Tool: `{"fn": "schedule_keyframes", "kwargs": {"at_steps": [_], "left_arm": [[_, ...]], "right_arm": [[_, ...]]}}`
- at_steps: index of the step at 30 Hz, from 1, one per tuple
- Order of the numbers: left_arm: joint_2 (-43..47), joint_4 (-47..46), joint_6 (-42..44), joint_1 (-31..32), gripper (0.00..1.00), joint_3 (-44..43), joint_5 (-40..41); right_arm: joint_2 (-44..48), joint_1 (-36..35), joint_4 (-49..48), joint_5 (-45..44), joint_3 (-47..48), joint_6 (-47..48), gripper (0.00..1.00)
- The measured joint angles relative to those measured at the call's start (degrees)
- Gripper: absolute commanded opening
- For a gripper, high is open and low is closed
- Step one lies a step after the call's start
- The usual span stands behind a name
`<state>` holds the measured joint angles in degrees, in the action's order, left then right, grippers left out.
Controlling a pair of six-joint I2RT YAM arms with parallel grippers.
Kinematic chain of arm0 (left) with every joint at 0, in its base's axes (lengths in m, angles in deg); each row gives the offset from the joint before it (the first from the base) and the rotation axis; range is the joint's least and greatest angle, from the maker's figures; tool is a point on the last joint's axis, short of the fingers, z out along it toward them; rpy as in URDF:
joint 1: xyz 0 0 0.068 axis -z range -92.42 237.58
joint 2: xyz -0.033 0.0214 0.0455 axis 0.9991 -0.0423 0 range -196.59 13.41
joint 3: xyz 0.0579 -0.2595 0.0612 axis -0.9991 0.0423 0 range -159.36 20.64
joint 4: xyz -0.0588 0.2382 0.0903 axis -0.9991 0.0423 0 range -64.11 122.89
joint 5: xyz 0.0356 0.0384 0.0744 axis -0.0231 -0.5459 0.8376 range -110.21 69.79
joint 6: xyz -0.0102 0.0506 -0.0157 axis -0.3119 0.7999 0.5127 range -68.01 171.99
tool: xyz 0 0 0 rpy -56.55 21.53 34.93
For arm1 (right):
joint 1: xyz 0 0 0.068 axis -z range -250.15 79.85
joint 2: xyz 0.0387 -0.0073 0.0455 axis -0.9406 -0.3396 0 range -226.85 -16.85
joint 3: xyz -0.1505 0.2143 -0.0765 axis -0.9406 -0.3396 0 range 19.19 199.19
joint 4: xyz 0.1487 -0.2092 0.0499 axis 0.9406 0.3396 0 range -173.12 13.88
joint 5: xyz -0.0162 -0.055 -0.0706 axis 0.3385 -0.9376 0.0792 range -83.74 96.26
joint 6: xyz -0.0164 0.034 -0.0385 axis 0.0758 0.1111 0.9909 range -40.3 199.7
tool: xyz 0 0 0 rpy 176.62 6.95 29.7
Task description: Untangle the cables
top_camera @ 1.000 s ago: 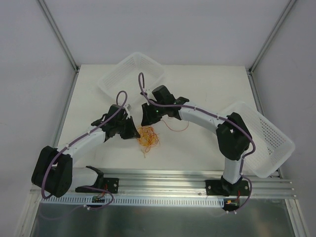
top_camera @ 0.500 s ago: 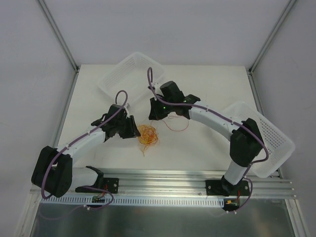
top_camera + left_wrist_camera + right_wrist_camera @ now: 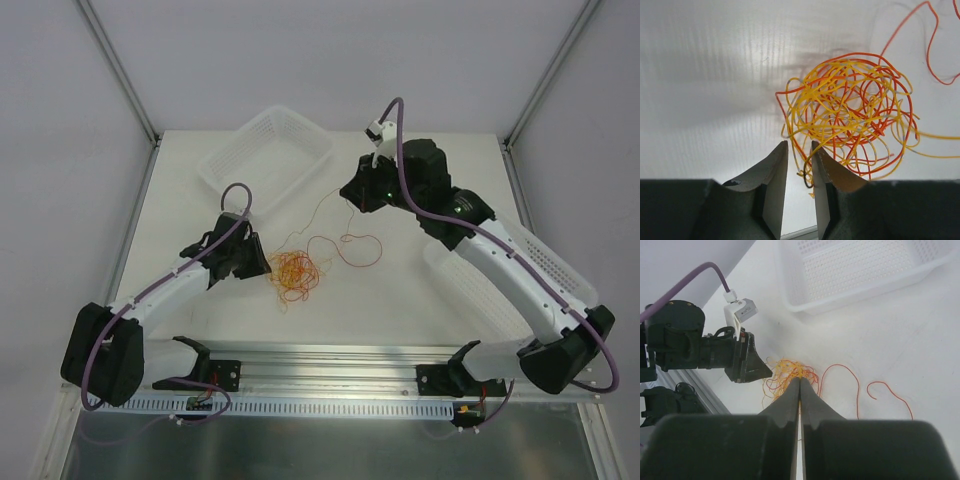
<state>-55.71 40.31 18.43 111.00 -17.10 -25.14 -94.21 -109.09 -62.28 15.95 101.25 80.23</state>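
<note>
The cables are a tangle of thin orange, yellow and red strands (image 3: 293, 275) lying on the white table; the tangle also shows in the left wrist view (image 3: 850, 110) and the right wrist view (image 3: 787, 375). My left gripper (image 3: 262, 262) is low at the tangle's left edge. Its jaws (image 3: 800, 145) stand a narrow gap apart, with a few strands lying between the tips. My right gripper (image 3: 350, 198) is raised above and right of the tangle. It is shut (image 3: 800, 380) on a thin orange strand (image 3: 312, 218) that runs down to the tangle.
A loose red strand (image 3: 345, 245) curls on the table right of the tangle. A white mesh basket (image 3: 265, 150) stands at the back left. A second white basket (image 3: 545, 265) sits at the right, under my right arm. A metal rail (image 3: 330, 365) runs along the near edge.
My right gripper has risen and moved back right from the tangle, drawing a strand out with it. More red cable now lies spread beside the tangle. My left gripper shifted slightly left.
</note>
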Motion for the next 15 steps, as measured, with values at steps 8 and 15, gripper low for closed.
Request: {"fn": "schedule_keyframes", "kwargs": {"at_steps": [8,15], "left_arm": [[0.3,1.3,-1.0,-3.7,0.25,1.8,2.3],[2.3,2.4,-2.1,-7.0,0.25,3.0,2.9]], "right_arm": [[6.7,3.4,1.8,-1.4,2.1,0.2,0.01],[12.9,7.1,2.5,-1.9,8.7,0.6,0.01]]}}
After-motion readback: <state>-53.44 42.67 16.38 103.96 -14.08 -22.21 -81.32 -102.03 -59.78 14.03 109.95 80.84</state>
